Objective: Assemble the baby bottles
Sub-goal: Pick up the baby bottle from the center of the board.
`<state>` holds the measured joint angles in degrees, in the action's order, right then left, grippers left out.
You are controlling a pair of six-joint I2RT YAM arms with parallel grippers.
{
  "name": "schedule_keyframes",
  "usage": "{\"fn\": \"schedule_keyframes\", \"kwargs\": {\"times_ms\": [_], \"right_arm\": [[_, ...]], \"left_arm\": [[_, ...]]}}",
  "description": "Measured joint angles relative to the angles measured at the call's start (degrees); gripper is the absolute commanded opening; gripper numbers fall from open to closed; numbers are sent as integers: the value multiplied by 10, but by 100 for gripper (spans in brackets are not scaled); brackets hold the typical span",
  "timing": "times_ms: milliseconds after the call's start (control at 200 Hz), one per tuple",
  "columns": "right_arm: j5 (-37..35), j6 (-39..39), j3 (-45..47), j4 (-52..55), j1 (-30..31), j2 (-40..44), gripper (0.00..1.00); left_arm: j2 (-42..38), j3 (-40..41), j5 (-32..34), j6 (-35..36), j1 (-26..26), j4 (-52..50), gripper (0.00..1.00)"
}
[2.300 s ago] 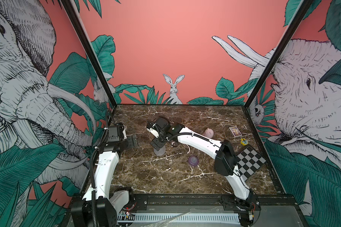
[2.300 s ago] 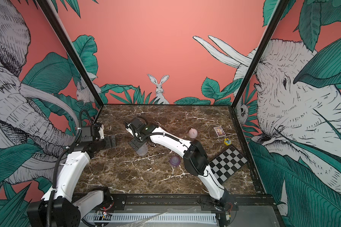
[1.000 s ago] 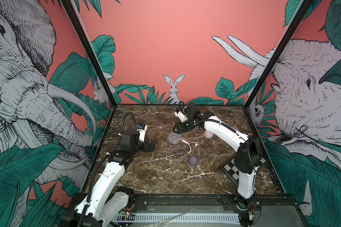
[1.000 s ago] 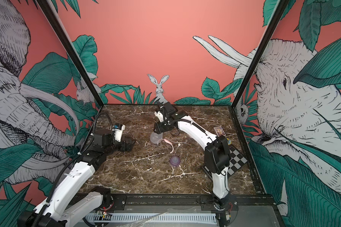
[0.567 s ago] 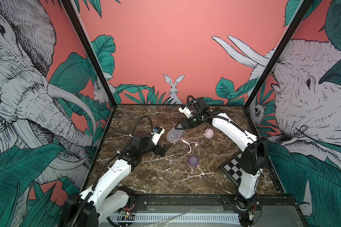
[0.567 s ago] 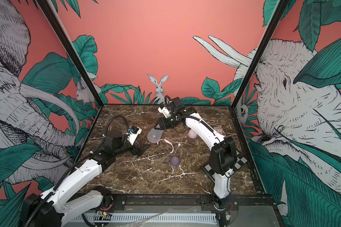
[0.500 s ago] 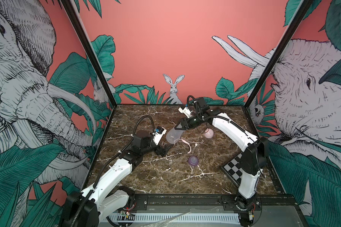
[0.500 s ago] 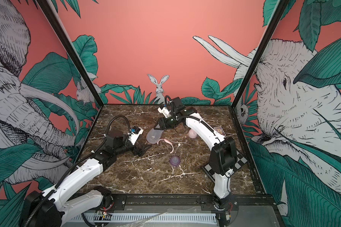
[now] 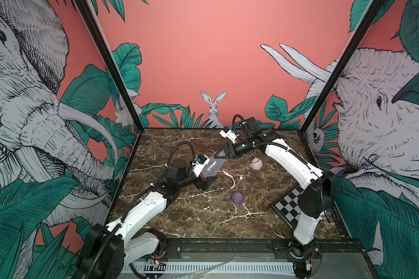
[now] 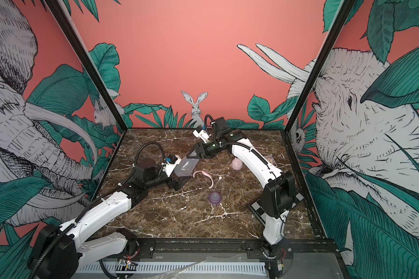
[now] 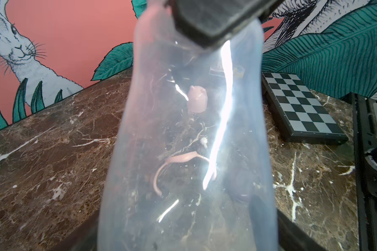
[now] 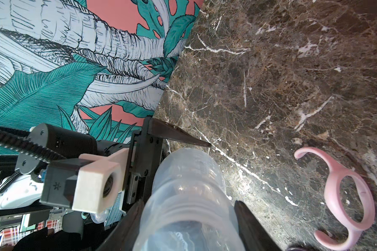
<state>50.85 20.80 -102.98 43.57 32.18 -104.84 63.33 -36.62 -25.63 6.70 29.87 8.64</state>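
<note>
Bottle is off the worktop, tilted, between the two arms. Right hand pinches its upper end, and the base points down toward the left hand. Left hand is spread, straddling the bottle's lower part. In the right wrist view one left finger stands just clear of the base; the other is hidden. Ring lies on the worktop just beside the bottle's low end. Collar sits nearer the front. Cap sits farther back, below the right arm.
</note>
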Motion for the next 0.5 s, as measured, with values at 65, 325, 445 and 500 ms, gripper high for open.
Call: {"fn": "schedule_keyframes", "kwargs": {"times_ms": [65, 325, 445, 500], "right_arm": [[5, 0, 0, 4, 0, 0, 48], [9, -4, 0, 7, 0, 0, 48], [8, -9, 0, 14, 0, -2, 48], [7, -13, 0, 18, 0, -4, 47]], "left_arm": [[3, 0, 1, 0, 1, 10, 92], [16, -7, 2, -1, 4, 25, 88], [23, -12, 1, 0, 6, 25, 92], [24, -12, 1, 1, 7, 25, 90]]}}
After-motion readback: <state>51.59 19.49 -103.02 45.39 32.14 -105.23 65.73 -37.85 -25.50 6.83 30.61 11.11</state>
